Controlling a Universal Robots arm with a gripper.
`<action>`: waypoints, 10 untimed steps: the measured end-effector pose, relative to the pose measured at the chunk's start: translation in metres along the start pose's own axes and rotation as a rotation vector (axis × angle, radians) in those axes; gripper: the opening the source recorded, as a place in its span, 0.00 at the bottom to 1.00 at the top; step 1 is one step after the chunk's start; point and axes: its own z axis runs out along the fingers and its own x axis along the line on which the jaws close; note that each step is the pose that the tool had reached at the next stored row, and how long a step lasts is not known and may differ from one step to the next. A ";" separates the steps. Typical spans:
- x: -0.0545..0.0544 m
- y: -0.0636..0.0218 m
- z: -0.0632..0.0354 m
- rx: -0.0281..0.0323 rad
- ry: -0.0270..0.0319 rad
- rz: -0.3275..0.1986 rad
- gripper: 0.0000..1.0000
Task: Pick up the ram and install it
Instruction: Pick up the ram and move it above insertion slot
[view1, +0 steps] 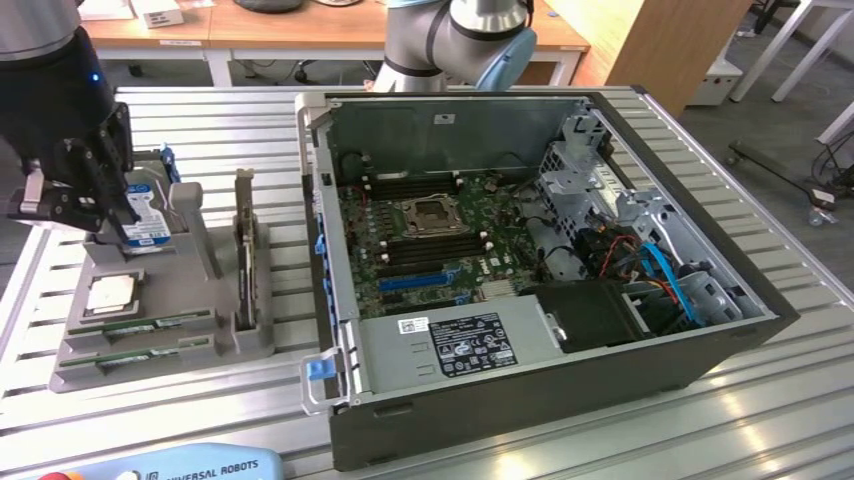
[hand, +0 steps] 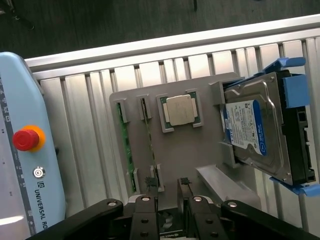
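Two ram sticks stand on edge in slots of the grey holder tray (view1: 187, 340): one ram stick (view1: 150, 324) (hand: 121, 145) and a second ram stick (view1: 134, 352) (hand: 148, 135) beside it. My gripper (view1: 114, 205) (hand: 169, 182) hangs above the tray, over the end with the hard drive, apart from the sticks. Its fingers (hand: 152, 187) are open with nothing between them. In the wrist view the second stick's end lies just ahead of the fingertips.
The tray also holds a silver processor (view1: 114, 292) (hand: 180, 110), a hard drive in a blue bracket (view1: 147, 225) (hand: 257, 132) and a dark expansion card (view1: 244, 260). An open computer case (view1: 667, 330) with its motherboard (view1: 441, 225) stands to the exterior view's right. A teach pendant (hand: 25, 150) lies near the tray.
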 end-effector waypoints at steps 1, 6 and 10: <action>0.000 0.0000 0.0017 0.0001 0.0000 0.000 0.29; 0.000 -0.0003 0.0103 0.0001 0.0001 0.000 0.29; 0.000 -0.0005 0.0168 0.0001 0.0003 0.000 0.29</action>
